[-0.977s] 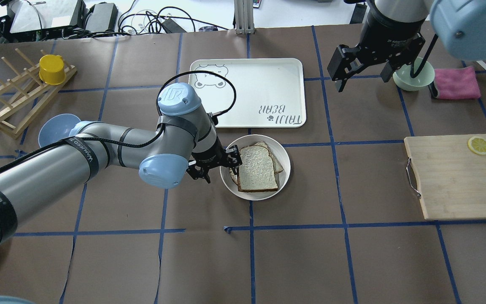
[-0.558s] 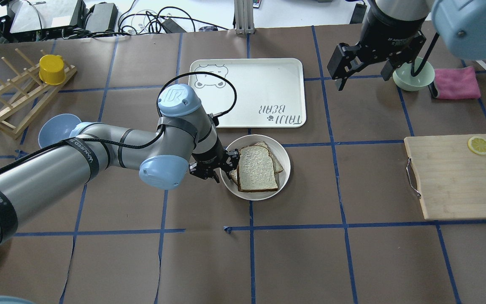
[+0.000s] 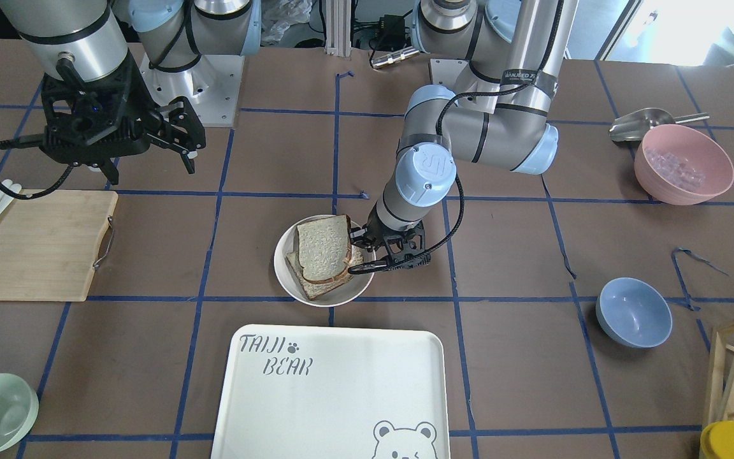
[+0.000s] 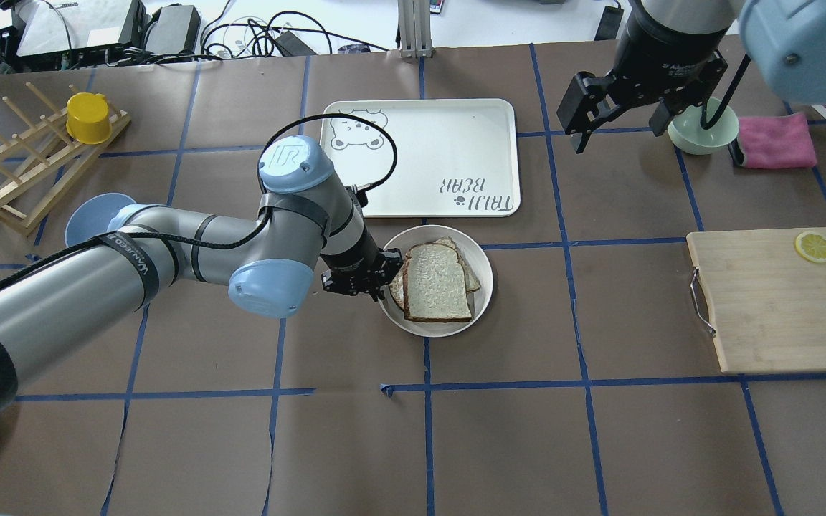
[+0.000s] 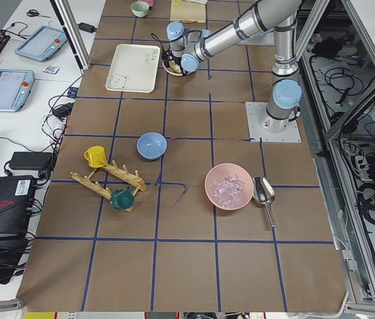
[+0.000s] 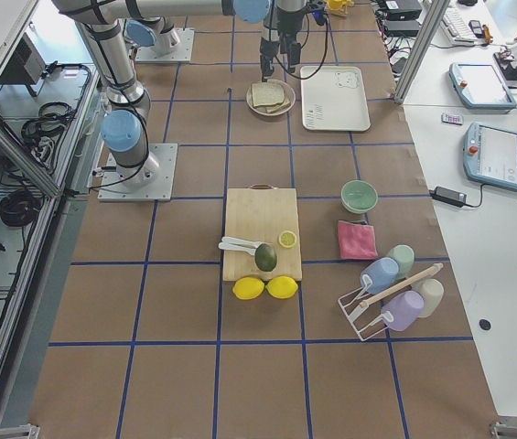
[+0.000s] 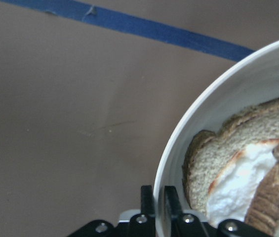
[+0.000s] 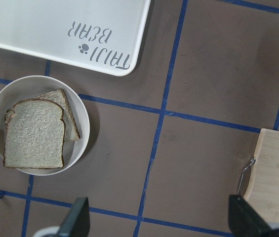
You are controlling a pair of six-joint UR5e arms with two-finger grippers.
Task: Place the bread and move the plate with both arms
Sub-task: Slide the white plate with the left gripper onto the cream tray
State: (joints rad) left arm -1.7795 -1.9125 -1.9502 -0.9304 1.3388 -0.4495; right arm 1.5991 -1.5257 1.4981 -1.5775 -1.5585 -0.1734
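The plain bread slice (image 4: pixel 438 283) lies on top of another slice in the small off-white plate (image 4: pixel 485 276) at the table's middle. My left gripper (image 4: pixel 384 276) is shut on the plate's left rim. The left wrist view shows its fingertips (image 7: pixel 159 195) pinched on the rim (image 7: pixel 188 128), with egg white (image 7: pixel 238 178) under the top slice. The front view shows the left gripper (image 3: pixel 367 256), plate (image 3: pixel 285 282) and bread (image 3: pixel 322 248). My right gripper (image 4: pixel 621 118) hangs open and empty high over the far right, and the plate (image 8: pixel 83 129) shows in its wrist view.
The white TAIJI BEAR tray (image 4: pixel 420 107) lies just beyond the plate. A pale green bowl (image 4: pixel 703 136) and pink cloth (image 4: pixel 775 141) sit at the far right, a cutting board (image 4: pixel 764 308) at the right, and a blue bowl (image 4: pixel 87 218) and wooden rack (image 4: pixel 19 165) at the left.
My left gripper has barely moved at the plate's rim and its fingers have shut on it. The right arm has barely moved.
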